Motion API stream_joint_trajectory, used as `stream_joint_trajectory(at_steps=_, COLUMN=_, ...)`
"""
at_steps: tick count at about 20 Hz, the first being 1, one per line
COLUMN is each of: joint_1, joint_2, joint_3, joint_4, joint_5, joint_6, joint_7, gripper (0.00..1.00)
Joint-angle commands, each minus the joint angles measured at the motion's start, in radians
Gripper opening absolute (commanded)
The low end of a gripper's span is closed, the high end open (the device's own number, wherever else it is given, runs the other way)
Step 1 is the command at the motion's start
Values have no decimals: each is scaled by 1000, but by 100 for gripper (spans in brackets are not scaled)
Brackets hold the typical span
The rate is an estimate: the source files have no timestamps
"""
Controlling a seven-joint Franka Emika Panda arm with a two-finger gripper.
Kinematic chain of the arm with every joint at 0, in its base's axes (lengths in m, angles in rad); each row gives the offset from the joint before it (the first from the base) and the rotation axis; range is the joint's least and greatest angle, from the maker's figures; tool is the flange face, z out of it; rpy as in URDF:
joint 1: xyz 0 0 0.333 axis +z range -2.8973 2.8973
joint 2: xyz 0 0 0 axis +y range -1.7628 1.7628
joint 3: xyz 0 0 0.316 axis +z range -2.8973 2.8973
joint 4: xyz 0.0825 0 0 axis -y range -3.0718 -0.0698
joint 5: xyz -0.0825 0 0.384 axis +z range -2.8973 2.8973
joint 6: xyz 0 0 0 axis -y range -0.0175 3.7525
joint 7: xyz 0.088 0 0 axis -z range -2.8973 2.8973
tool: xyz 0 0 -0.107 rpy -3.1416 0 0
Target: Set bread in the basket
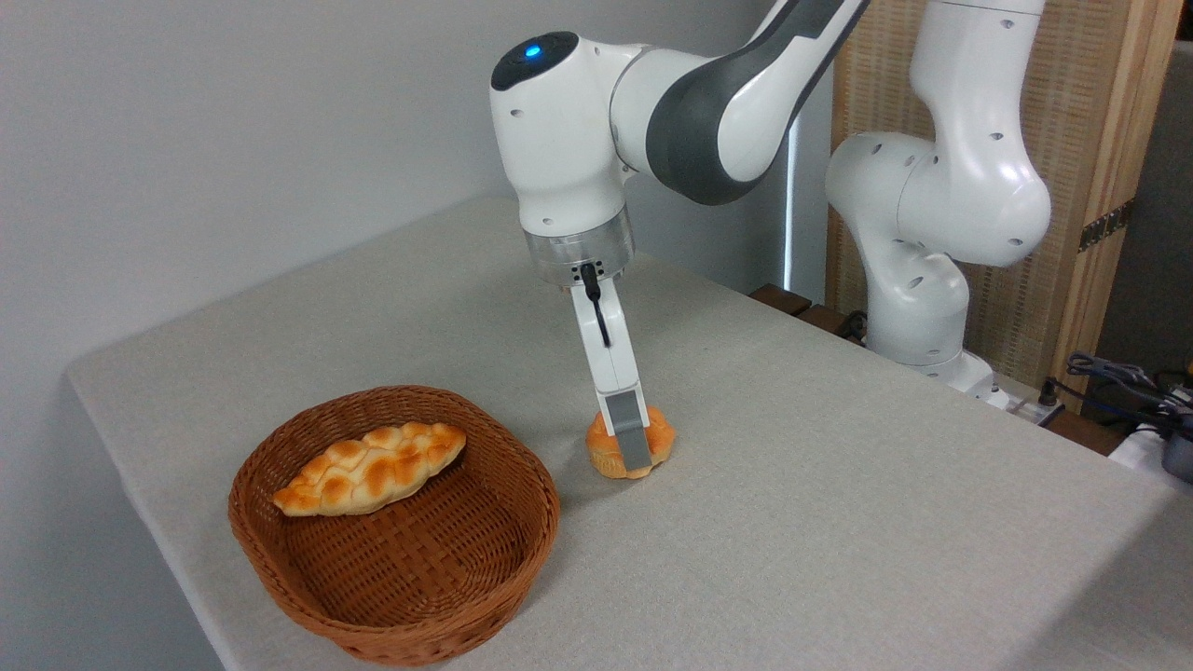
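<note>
Orange-golden and knotted on top, the bread (626, 443) sits on the grey tablecloth (839, 522) just to the right of the basket (401, 606), close to its rim but not touching it. My gripper (634, 445) is down over the bun, with my near finger (632, 431) lying across its front face; the other finger is hidden behind the bun, so I cannot tell whether I am already squeezing it or only straddling it. The bun's paler base looks to be resting on the cloth, so by my reckoning the lift has not begun.

Reddish-brown wicker to the left of the bun already holds a long braided loaf (370, 469), lying towards the back-left of the basket. The front and right part of its floor is bare, and that is where I judge the bun should go.

Several things could spoil this. The bun is rounded and its top is lumpy, so if my fingers meet it off-centre it may twist or squirt out as I close. If I carry it leftward too low, its base could catch the basket's near rim and shove the basket or knock the bun free. If I let go over the braided loaf, the bun might roll off it and tip against the wall.
</note>
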Motion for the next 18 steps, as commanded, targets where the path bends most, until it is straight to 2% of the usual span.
stream_joint_trajectory(at_steps=1, joint_1=-5, joint_2=3, joint_3=8, joint_4=-12, joint_5=-1, joint_6=19, joint_7=12, gripper=59)
stream_joint_trajectory(at_steps=18, joint_1=-5, joint_2=-2, joint_3=6, joint_4=-10, joint_5=-1, joint_6=-4, joint_7=16, gripper=56)
